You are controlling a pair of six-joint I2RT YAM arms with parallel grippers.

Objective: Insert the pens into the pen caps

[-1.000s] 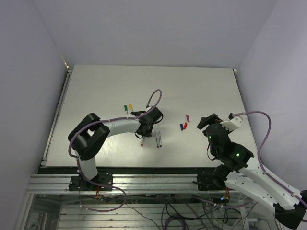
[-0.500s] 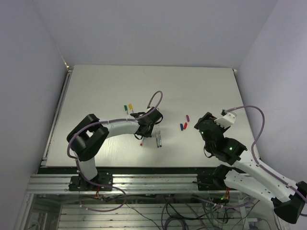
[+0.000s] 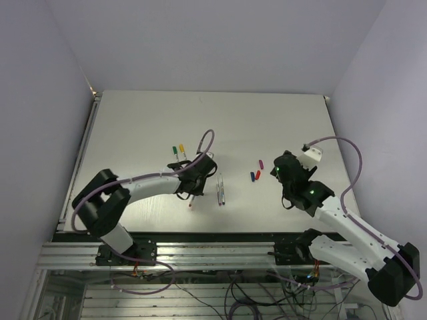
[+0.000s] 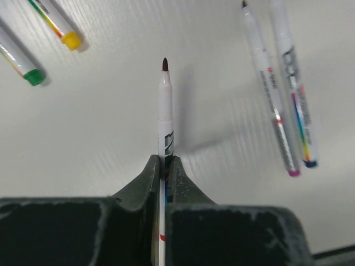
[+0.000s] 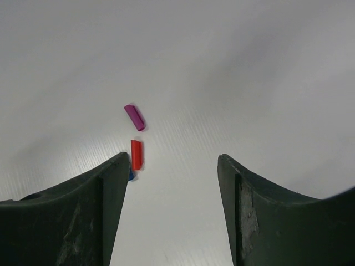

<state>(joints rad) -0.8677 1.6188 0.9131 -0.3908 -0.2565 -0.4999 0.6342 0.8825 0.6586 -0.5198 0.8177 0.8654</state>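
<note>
From above, the stubby plastic red cap (image 3: 258,174) lies on the matte white bench (image 3: 280,127) just left of my right fingers (image 3: 277,171); at my left wrist, my left fingers (image 4: 151,178) pinch the slim red-tipped pen (image 4: 165,105), tip forward; at my right wrist, the right fingers stand wide, the cap ahead-left beside one fingertip, pointing lengthwise away.

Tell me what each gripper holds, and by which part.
The left gripper is shut on a pen, pinching its barrel, with the tip end sticking out ahead. The right gripper is open, holding nothing.
</note>
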